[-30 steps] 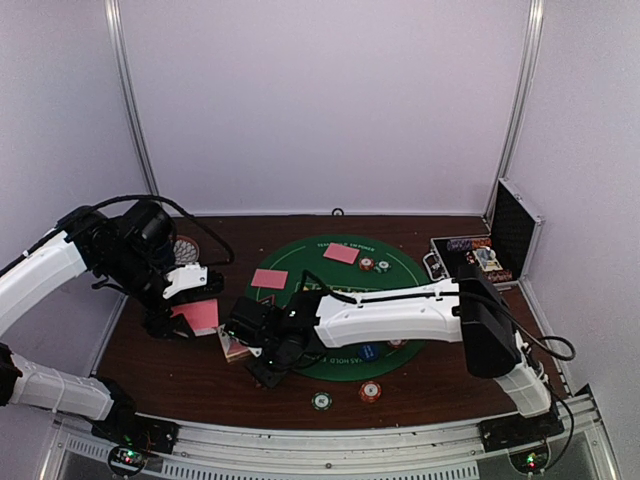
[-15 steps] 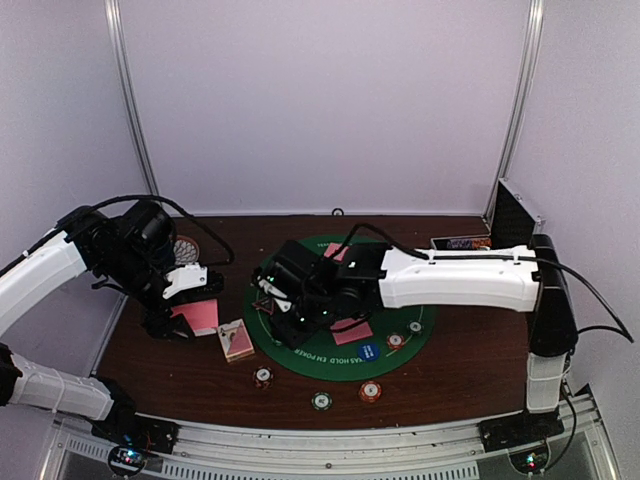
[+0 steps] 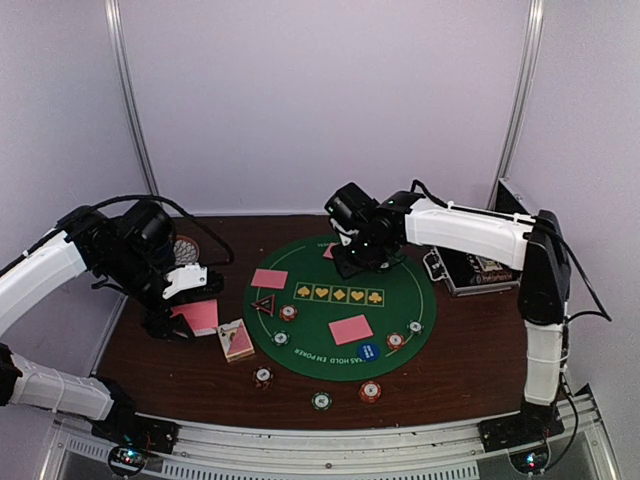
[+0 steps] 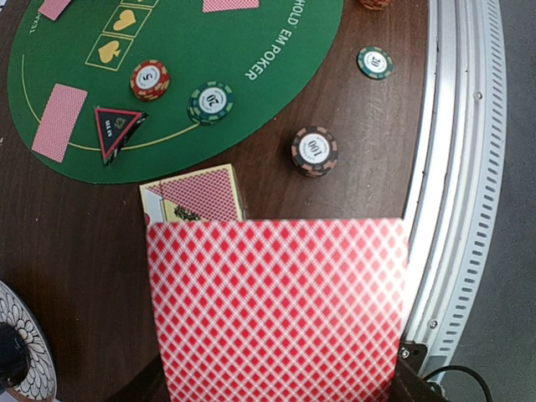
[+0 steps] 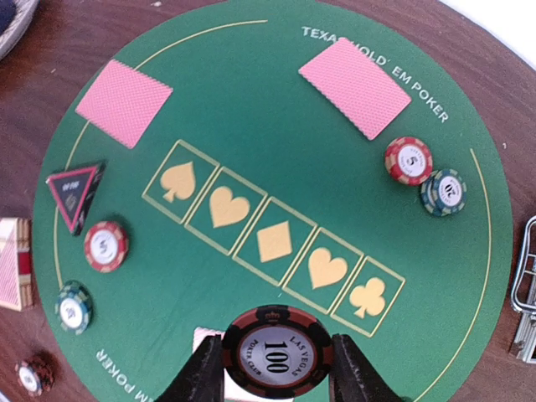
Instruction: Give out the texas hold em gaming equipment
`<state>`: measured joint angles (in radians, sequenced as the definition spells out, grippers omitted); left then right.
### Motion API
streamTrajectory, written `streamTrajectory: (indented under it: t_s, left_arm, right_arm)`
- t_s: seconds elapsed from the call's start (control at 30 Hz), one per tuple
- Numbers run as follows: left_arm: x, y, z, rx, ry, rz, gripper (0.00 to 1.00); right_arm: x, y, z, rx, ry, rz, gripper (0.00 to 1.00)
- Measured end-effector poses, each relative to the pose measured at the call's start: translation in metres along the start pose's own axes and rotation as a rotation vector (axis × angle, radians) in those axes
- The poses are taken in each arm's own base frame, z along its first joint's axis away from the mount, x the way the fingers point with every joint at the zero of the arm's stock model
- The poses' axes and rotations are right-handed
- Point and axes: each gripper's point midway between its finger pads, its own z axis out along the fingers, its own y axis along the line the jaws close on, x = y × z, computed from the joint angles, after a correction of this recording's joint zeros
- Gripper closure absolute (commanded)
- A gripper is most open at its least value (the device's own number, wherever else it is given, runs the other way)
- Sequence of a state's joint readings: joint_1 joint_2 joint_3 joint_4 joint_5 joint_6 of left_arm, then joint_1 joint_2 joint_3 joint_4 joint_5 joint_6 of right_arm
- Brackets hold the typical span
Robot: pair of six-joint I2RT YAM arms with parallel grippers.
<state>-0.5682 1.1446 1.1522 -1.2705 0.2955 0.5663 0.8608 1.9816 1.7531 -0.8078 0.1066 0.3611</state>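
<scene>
A card [image 4: 276,310] was pinched flat, pink back up, in the left gripper [image 3: 178,322], whose jaws were held apart at its side edges. It was held off the left edge of the mat [image 3: 300,352], above bare table [image 3: 160,375] and just beside the deck [image 4: 194,194]. The back-up hold was judged to be meant to hide the face until a seat was chosen.

A 100 chip [image 5: 277,347] was clamped by its rim in the right gripper [image 5: 278,373], between part-closed fingers [image 5: 203,373]. It was held face up and level, presumably so that it could be set down flat. In the top view this gripper was seen high over the mat's far side.

Below it, the far seat was shown with a dealt card [image 5: 358,86], a red chip [image 5: 409,160] and a green chip [image 5: 443,192] just beside each other. The left seat was laid out alike, with a left card [image 5: 123,102], two chips and a triangular marker [image 5: 75,193].

No 100 chip was seen at the far seat, whereas a second 100 chip [image 4: 314,151] lay on the table just off the mat's near-left rim. The held one was therefore judged to be intended for the far place. A level release close to the surface would be called for, since a tilted one could send the chip rolling.
</scene>
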Motion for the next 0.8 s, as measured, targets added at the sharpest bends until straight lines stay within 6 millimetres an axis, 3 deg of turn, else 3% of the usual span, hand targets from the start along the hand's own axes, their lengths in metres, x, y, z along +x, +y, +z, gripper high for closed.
streamTrajectory:
  t_s: [0.07, 0.23, 0.37, 0.53, 0.8]
  left_arm:
    - [0.0, 0.0, 0.0, 0.001, 0.0, 0.0, 1.0]
    - [0.0, -0.001, 0.0, 0.004, -0.001, -0.001, 1.0]
    - [0.0, -0.001, 0.0, 0.008, -0.001, -0.001, 1.0]
    - [0.0, -0.001, 0.002, 0.014, 0.003, -0.003, 1.0]
    - [-0.001, -0.002, 0.002, 0.02, 0.0, -0.004, 1.0]
  right_arm:
    - [-0.018, -0.011, 0.007, 0.023, -0.014, 0.024, 0.92]
    - [-0.032, -0.035, 0.063, 0.08, 0.034, 0.053, 0.92]
    - [-0.034, -0.046, 0.097, 0.111, 0.071, 0.069, 0.92]
    - [-0.037, -0.051, 0.122, 0.124, 0.083, 0.086, 0.91]
    - [-0.033, -0.056, 0.147, 0.122, 0.106, 0.117, 0.89]
